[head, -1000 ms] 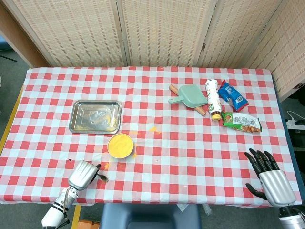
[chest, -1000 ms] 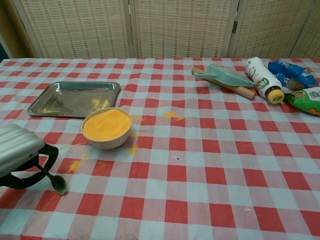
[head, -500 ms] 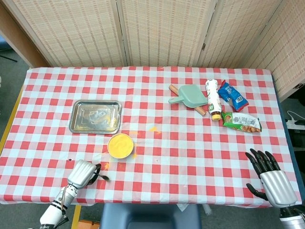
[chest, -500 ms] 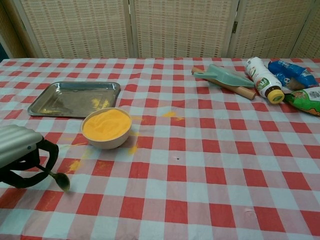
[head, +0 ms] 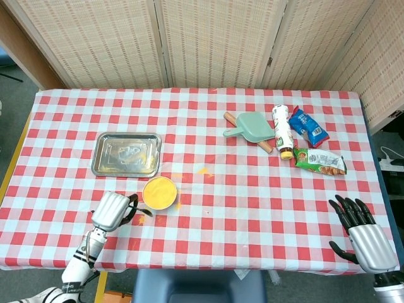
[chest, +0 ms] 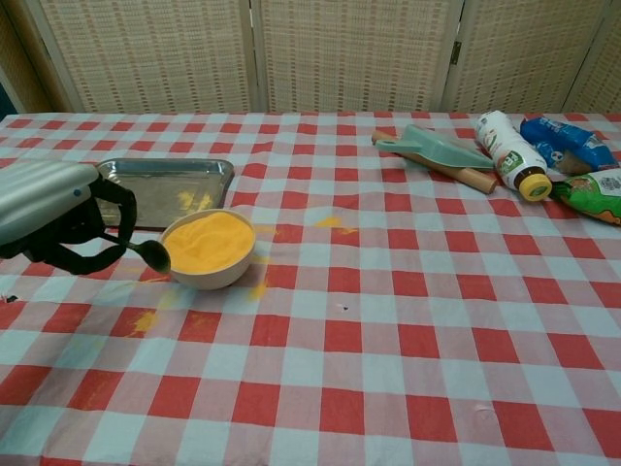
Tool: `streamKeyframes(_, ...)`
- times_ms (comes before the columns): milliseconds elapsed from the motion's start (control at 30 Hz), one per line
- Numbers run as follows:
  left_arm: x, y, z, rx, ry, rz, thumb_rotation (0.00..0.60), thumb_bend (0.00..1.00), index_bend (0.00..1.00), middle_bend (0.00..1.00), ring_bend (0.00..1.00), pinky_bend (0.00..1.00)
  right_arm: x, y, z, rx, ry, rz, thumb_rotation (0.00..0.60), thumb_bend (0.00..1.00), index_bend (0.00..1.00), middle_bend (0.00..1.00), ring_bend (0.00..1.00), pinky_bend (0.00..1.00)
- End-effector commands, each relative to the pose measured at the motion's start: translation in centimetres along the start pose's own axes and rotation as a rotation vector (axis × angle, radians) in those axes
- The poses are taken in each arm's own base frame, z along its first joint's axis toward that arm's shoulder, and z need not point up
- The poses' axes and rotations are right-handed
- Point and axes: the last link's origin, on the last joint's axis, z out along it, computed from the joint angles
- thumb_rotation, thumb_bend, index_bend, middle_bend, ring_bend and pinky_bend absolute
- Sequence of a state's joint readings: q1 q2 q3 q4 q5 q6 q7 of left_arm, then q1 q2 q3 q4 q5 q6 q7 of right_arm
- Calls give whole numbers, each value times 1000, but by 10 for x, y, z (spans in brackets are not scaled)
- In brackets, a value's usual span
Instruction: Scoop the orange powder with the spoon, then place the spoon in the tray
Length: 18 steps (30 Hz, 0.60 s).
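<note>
A white bowl (head: 159, 192) (chest: 207, 249) holds orange powder, just in front of the steel tray (head: 126, 154) (chest: 155, 189). My left hand (head: 112, 211) (chest: 53, 214) grips a dark spoon (chest: 146, 254) (head: 142, 211), raised above the cloth, its scoop just left of the bowl's rim. Whether the scoop touches the rim I cannot tell. My right hand (head: 363, 237) hovers over the table's front right corner, fingers spread, holding nothing; the chest view does not show it.
Orange powder spills (chest: 146, 320) mark the cloth near the bowl. At the back right lie a green dustpan (head: 252, 126) on a rolling pin, a bottle (head: 282, 130), a blue packet (head: 308, 126) and a green packet (head: 319, 160). A folding screen (head: 208, 38) stands behind.
My left hand has lifted the spoon off the cloth and carried it forward and right, from the table's front edge up to the bowl's left side. The right hand barely moved.
</note>
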<state>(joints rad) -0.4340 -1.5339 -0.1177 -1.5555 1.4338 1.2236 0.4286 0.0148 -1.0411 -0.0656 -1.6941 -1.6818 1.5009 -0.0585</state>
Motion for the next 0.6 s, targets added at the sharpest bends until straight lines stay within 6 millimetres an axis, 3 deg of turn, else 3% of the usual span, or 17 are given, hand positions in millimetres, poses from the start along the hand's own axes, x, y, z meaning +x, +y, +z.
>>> streamKeyframes(33, -3, 7, 20, 13, 90, 41, 600, 481, 753, 1000, 1000, 1000, 1, 1, 1, -6, 3, 1, 600, 169, 0, 0, 0, 0)
streamKeyframes(400, -17, 19, 56, 26, 156, 155, 600, 486, 755, 1000, 1000, 1000, 0, 6, 7, -34, -6, -1, 600, 171, 0, 0, 0, 0)
streamKeyframes(600, -24, 20, 63, 48, 193, 230, 600, 489, 760, 1000, 1000, 1000, 0, 7, 8, -44, -8, -2, 600, 171, 0, 0, 0, 0)
